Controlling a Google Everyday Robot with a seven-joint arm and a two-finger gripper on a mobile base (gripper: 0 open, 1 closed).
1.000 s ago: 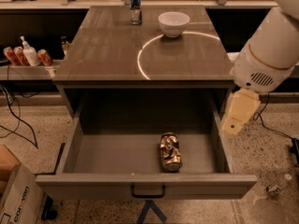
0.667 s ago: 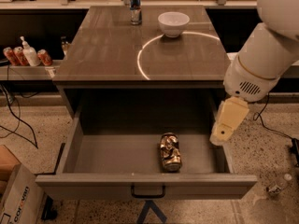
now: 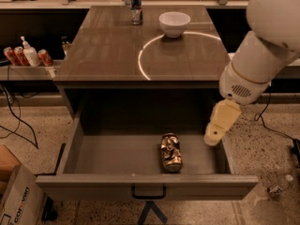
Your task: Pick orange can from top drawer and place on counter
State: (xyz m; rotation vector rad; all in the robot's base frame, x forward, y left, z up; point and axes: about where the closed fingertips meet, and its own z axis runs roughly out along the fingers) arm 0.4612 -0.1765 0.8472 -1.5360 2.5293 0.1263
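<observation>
The orange can point(image 3: 171, 152), dented and shiny orange-gold, lies on its side on the floor of the open top drawer point(image 3: 108, 156), right of the middle and near the front panel. The drawer is pulled fully out, with a small dark handle on its face. The gripper point(image 3: 213, 138) hangs at the end of the white arm over the drawer's right side, about a can's length to the right of the can and apart from it. The counter point(image 3: 110, 46) stretches behind the drawer.
A white bowl point(image 3: 174, 23) and a tall slim blue-and-silver can point(image 3: 136, 6) stand at the far end of the counter. Red cans and a bottle point(image 3: 26, 55) sit on a low shelf at left. A cardboard box point(image 3: 16, 198) stands at bottom left.
The arm has swung left and down, bringing the gripper from beside the drawer's right wall to above its right inner part, closer to the can. The can has not moved.
</observation>
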